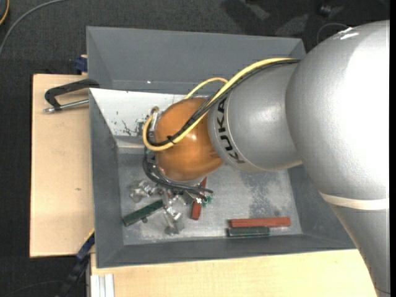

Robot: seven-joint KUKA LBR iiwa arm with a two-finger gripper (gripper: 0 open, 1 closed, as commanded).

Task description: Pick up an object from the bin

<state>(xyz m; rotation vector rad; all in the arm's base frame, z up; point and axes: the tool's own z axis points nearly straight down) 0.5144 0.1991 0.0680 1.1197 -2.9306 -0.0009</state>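
Note:
My gripper (172,210) reaches down from under the orange wrist cover onto the bin floor, left of the middle. A dark green flat stick (143,213) lies slanted just to its left, one end right beside it. A small reddish-brown piece (195,210) stands just to its right, partly under the cables. My gripper's other finger is a little up and to the left. I cannot make out anything held.
A long red bar and a shorter dark green one lie flat near the bin's front wall at the right. The arm and its orange cover hide the bin's middle and back. The left wall is near the green stick.

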